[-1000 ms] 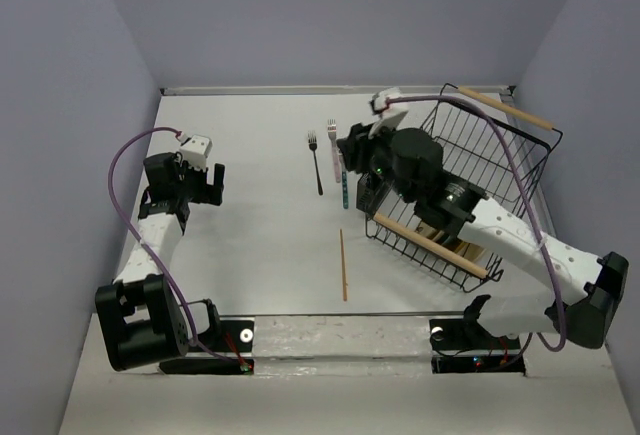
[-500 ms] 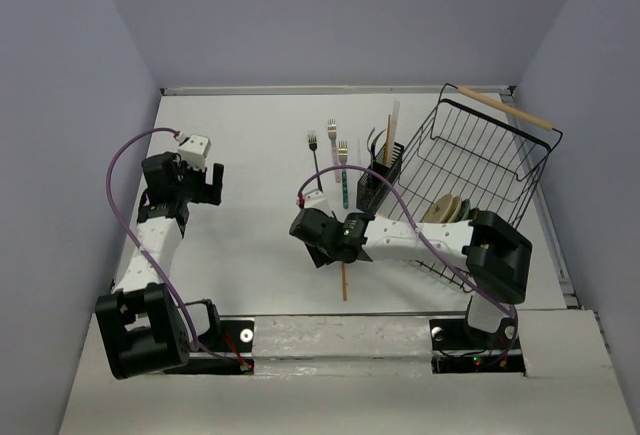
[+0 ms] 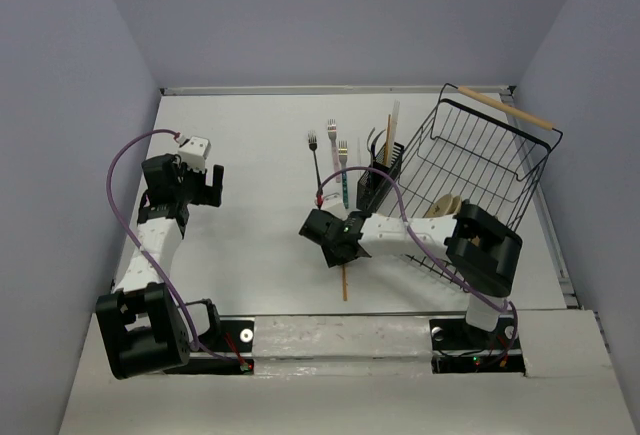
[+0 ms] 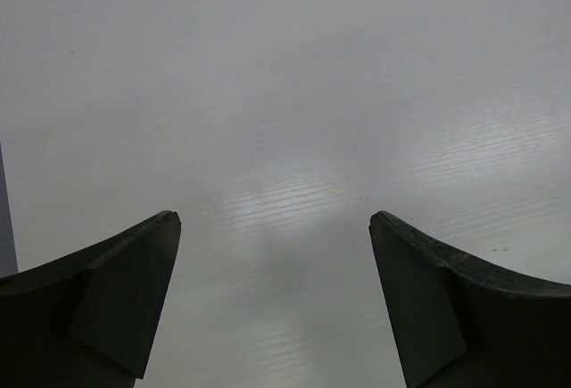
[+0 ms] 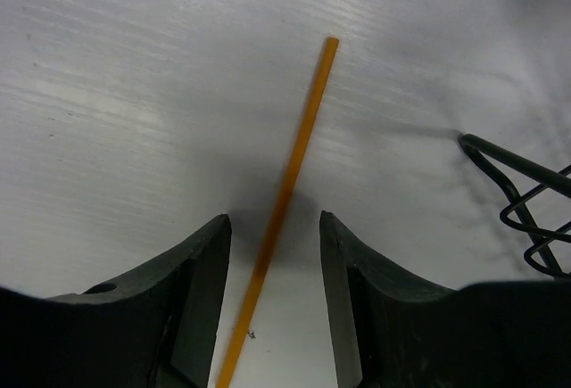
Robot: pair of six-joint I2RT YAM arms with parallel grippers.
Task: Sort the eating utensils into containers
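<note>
The brown chopstick lies flat on the surface, running roughly 12 to 6 o'clock, at about 7 o'clock from the small black cutlery holder. It looks light, stiff and very thin, so I'd guess it would roll or skid away if one finger reached it first, and it sits so low that the tips would need to come right down to the surface. Near its middle seems the sensible place to pinch it, so it doesn't tip. The right claw hangs over it with its jaws partly apart, the stick between them, a gap showing on each side and nothing gripped. At 12 o'clock from there lie three loose forks, black, pink and teal-handled. The wire rack stands at 3 o'clock of the holder. Well off at 9 o'clock the left claw is spread wide over bare surface.
</note>
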